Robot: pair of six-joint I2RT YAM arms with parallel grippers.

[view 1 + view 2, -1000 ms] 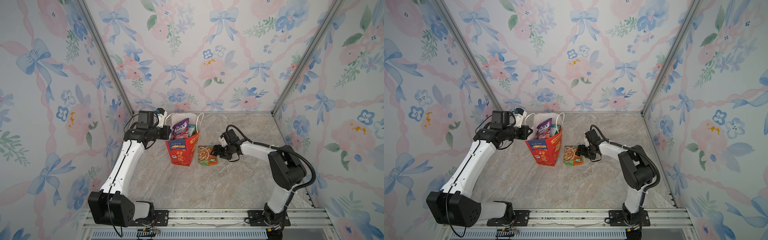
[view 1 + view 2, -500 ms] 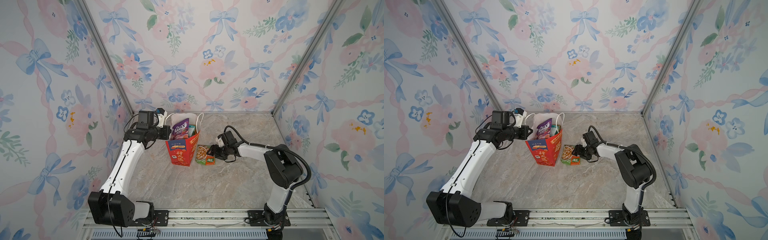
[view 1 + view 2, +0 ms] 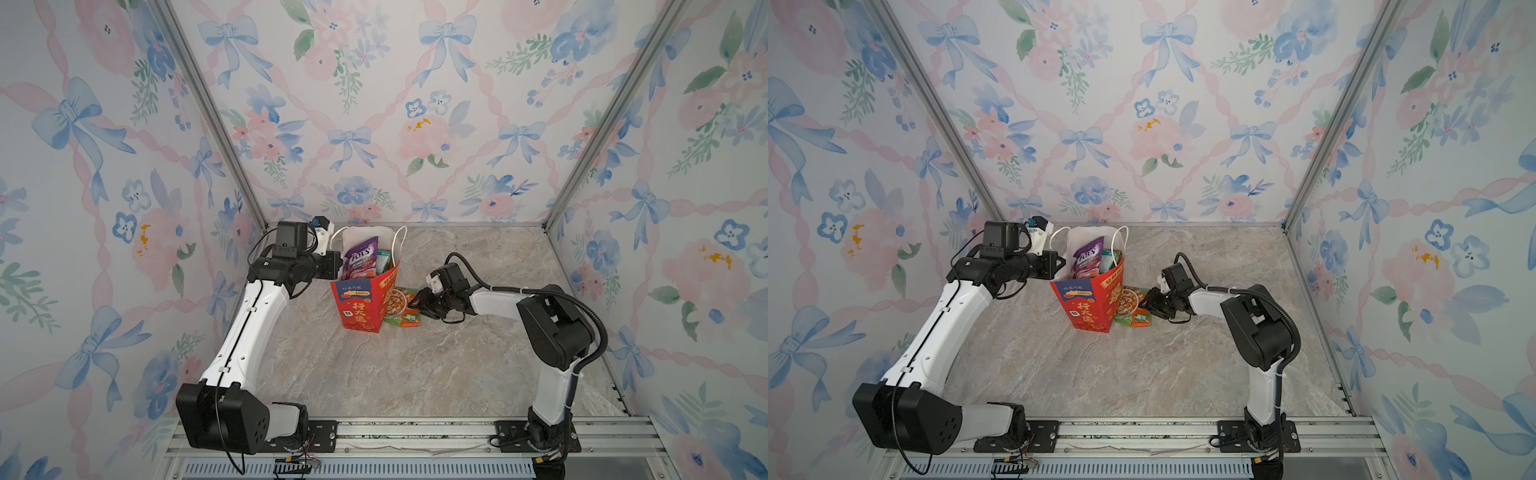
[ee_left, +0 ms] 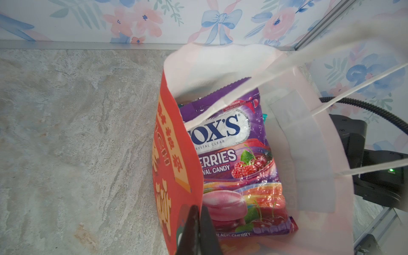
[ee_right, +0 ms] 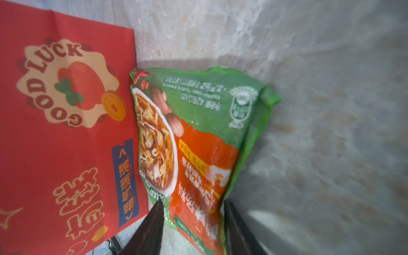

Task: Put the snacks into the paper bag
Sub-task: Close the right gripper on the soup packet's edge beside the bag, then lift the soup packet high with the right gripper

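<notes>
The red-orange paper bag stands upright left of centre in both top views. My left gripper is shut on its red rim and holds it open. Inside it stand a purple FOX'S packet and a teal packet. An orange-green packet leans against the bag's right wall. My right gripper is partly open, with one finger on each side of that packet's near end.
The bag's white cord handles hang over its mouth. Floral walls enclose the marble floor on three sides. An aluminium rail with both arm bases runs along the front edge.
My right gripper has moved left towards the bag, pushing the orange-green packet against it, and its jaws have narrowed around the packet. The left arm and the bag have not moved.
</notes>
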